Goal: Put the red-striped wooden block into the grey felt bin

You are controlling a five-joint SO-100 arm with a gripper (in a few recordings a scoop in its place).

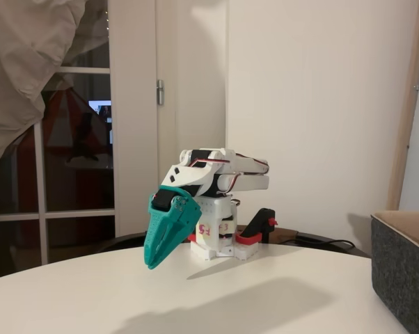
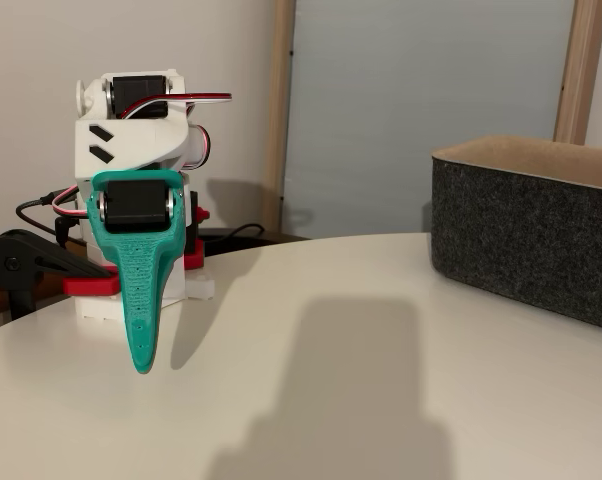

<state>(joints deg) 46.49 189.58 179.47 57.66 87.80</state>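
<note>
Task barely begun: teal gripper (image 1: pixel 159 245) is hanging folded near the arm base, jaws closed together and gripping nothing, block's whereabouts impossible to tell, while grey felt bin (image 2: pixel 526 232) is waiting at three o'clock on the white table (image 2: pixel 331 400).

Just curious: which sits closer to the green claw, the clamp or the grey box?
The red-and-black clamp, just behind the gripper; the bin stands well apart.

Arm (image 2: pixel 131 150) on table (image 2: pixel 331 400) at left, grey felt bin (image 2: pixel 531 235) well apart at right
</note>
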